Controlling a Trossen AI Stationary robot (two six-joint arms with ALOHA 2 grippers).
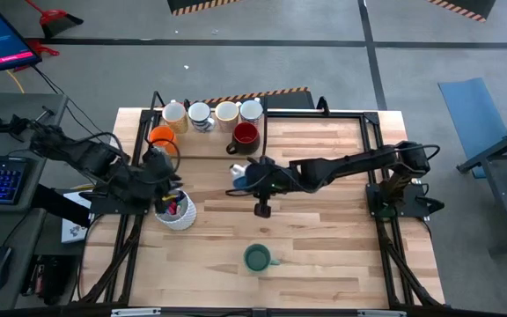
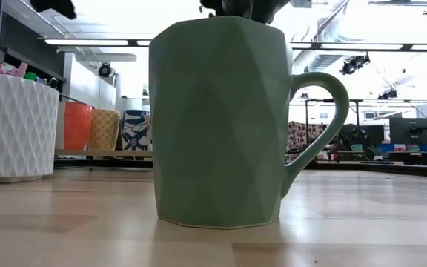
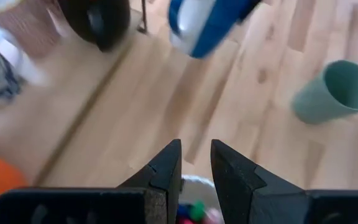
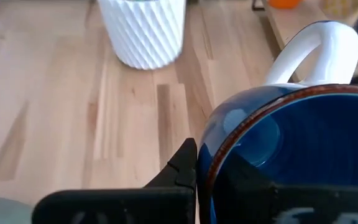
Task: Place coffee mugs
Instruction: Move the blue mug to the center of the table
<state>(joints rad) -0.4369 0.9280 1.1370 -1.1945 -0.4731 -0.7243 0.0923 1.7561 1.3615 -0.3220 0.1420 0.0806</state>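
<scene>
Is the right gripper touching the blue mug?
Touching. In the right wrist view, the right gripper has a finger pressed on the rim of the blue mug, one outside and one inside.

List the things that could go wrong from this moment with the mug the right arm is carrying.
1. The right gripper pinches the blue mug only by its rim, so the mug may tilt or slip out.
2. The dark red mug sits close by; a low swing toward the back row could knock it.
3. The left gripper hangs over the white pen holder, near the carried mug, so the two arms could clash.
</scene>
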